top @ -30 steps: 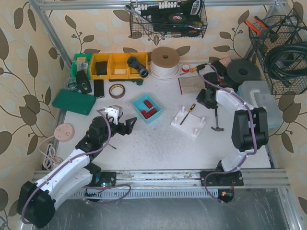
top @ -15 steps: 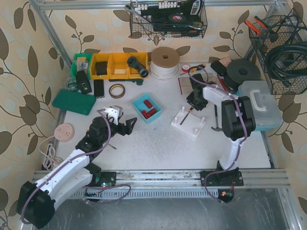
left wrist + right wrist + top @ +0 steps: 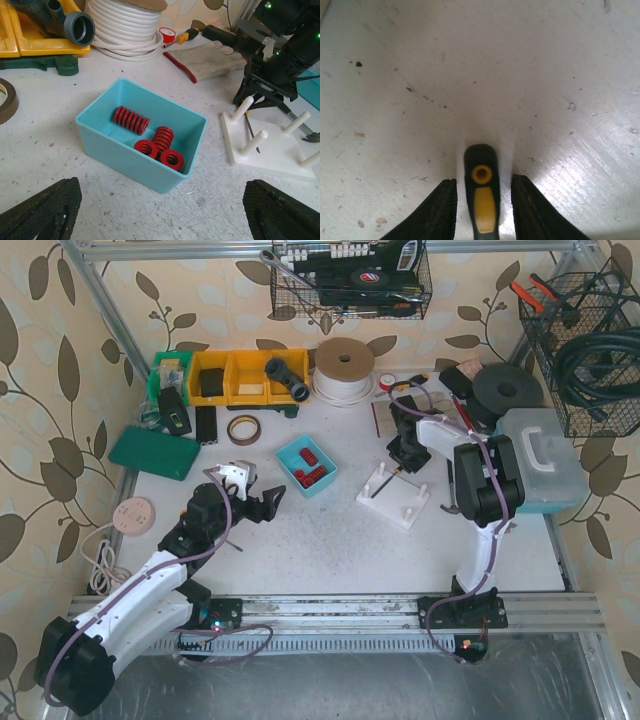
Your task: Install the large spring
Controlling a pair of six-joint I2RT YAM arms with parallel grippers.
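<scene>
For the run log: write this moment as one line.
left gripper open, facing bin | right gripper astride screwdriver handle, not clamped | springs in bin | pegs bare

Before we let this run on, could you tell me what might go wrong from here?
The right pincer straddles the screwdriver handle with gaps on both sides; closing off-centre could let it slip.
Its shaft lies on the peg base, so lifting might nudge that base.
Four red springs share the bin; the open left pincer may catch the wrong one.
</scene>
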